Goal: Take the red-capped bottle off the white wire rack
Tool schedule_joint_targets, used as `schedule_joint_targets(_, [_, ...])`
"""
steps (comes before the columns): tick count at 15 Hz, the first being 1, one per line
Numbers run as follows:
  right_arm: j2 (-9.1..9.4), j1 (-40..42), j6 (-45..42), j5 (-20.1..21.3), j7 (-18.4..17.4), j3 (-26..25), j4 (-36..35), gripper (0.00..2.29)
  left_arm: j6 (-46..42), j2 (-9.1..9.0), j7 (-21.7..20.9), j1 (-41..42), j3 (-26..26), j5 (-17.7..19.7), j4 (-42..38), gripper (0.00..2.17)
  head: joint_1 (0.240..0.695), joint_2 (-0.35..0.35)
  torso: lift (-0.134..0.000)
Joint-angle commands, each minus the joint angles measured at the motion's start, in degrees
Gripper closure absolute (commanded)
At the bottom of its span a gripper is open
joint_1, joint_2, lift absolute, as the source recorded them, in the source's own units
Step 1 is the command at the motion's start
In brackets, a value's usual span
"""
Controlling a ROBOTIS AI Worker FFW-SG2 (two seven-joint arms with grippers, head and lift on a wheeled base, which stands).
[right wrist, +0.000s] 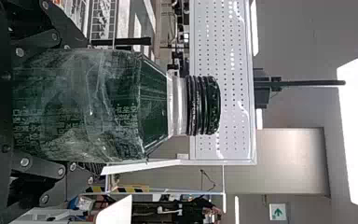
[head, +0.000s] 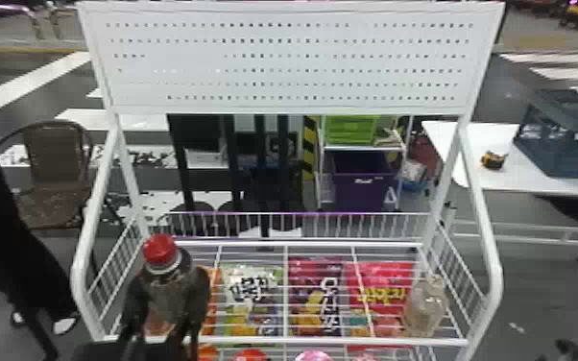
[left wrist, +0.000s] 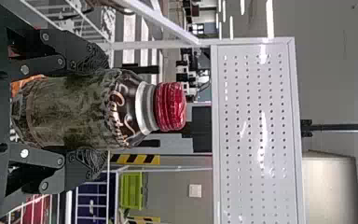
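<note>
Step in hand: removal of the red-capped bottle (head: 165, 283) from the white wire rack (head: 331, 341). The left gripper (left wrist: 93, 110) is clamped on the bottle, one black finger pad (left wrist: 92, 58) bearing on each side of the body. The neck and red cap (left wrist: 171, 106) project free beyond the fingertips. The bottle is near upright, at the front left part of the rack. The base is partly masked by the gripper in the head view, so whether it clears the wires cannot be fully confirmed; it appears to be at or just above the front rail.

The right gripper (right wrist: 80, 106) has its fingers closed around a dark-green bottle (right wrist: 98, 105) with a black cap (right wrist: 204, 105). A pale clear bottle (head: 426, 307) stands at the right end of the rack. Snack bags (head: 316, 295) are seen through the wires.

Progress, as judged: the grasp is complete; the lift or withdrawal is under way or about to start. Next move: maintain grip force, raise the bottle until its base is above the front rail, then draw it straight back toward the robot. Keep the bottle upright. Caution: a low exit path may catch the base on the rail and turn the bottle between the pads. Hold the right arm clear of the withdrawal path.
</note>
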Motion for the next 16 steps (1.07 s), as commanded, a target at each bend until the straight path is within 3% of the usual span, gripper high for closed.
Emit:
schedule_joint_targets(1, [0.05,0.0,-0.1,-0.1,0.0,-0.1,0.1,1.22,-0.1,0.12,-0.7,3.8,4.2,-0.7,-2.5,1.98,0.499,0.0,0.0])
schedule_joint_targets(7, [0.05,-0.4,-0.3,-0.2,0.0,-0.1,0.7,1.22,-0.3,-0.76,-4.1,5.2,13.5,2.6,-1.4,1.98,0.499,0.0,0.0])
schedule_joint_targets(16, [0.05,-1.1,-0.1,-0.2,0.0,0.0,1.3,1.22,0.1,-1.2,-5.5,4.7,14.7,3.0,-1.0,1.98,0.499,0.0,0.0])
